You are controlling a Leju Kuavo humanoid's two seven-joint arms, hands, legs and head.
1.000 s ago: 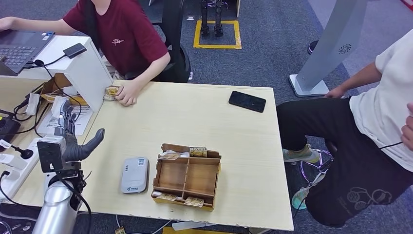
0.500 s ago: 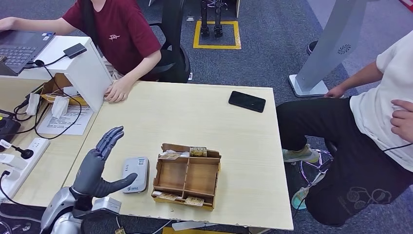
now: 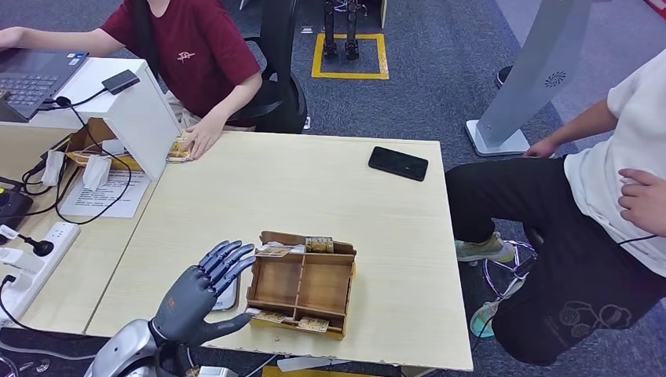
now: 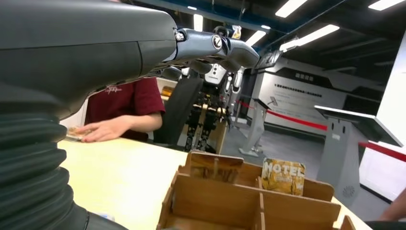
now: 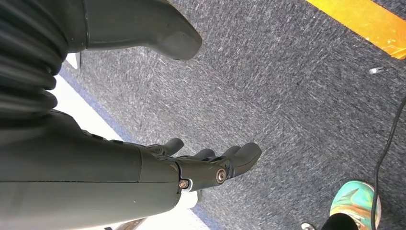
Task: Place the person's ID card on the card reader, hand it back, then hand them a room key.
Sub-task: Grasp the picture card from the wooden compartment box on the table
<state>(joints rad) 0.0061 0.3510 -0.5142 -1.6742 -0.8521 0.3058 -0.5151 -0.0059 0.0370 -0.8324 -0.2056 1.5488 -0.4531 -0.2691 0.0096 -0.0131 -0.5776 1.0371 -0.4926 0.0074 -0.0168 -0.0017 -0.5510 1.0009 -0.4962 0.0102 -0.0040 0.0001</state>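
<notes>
— While my left hand (image 3: 191, 292) hovered over the card reader (image 3: 227, 296), what did it hold?
— Nothing; I saw its fingers (image 3: 228, 259) spread wide, beside one wooden tray (image 3: 301, 284). My right hand (image 5: 191, 165) hung empty. One person's hand (image 3: 201, 135) covered cards (image 3: 180, 148).

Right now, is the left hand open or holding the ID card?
Open. The left hand hovers over the card reader beside the wooden tray, fingers spread, nothing in them.
</notes>
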